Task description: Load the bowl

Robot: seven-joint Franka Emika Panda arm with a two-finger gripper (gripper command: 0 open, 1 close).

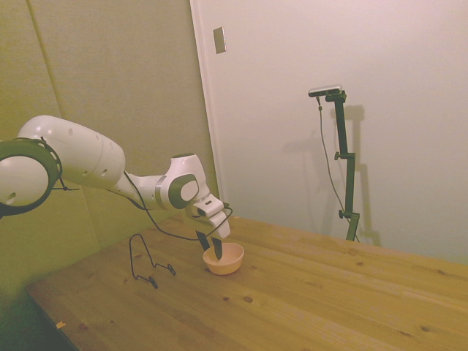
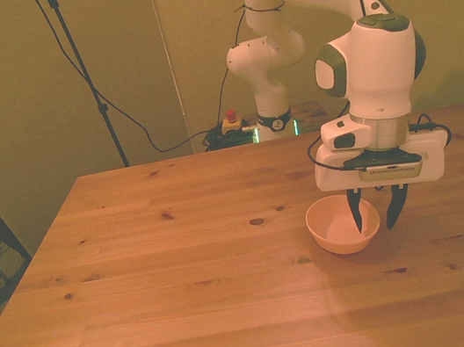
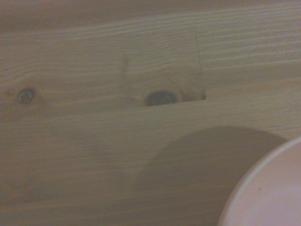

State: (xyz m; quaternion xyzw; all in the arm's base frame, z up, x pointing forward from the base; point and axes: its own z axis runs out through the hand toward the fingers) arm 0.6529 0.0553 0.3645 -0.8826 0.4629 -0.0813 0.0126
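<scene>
The tool (image 2: 376, 222) is narrowed astride the bowl (image 2: 340, 225)'s rim on the front view's right, one finger inside. If only a thin lip is pinched, the bowl could be tipped or dropped onto the counter (image 2: 192, 305)

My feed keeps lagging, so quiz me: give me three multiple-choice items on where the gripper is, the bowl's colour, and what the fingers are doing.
1. Where is the gripper?
A. Over the wire stand
B. At the bowl's rim, on the front view's right side
C. High above bare table

2. What colour is the bowl?
A. Pale peach-pink
B. Dark blue
C. Green

3. How do the fingers stand?
A. Spread wide, clear of the bowl
B. Close together astride the bowl's rim
C. Clamped on the wire stand

Answers:
1 B, the front view shows the gripper low at that side of the bowl.
2 A, the side view shows the bowl peach against the brown table.
3 B, in the front view one finger is inside the bowl and the other just outside its wall, while the wire stand sits apart, untouched.
</scene>
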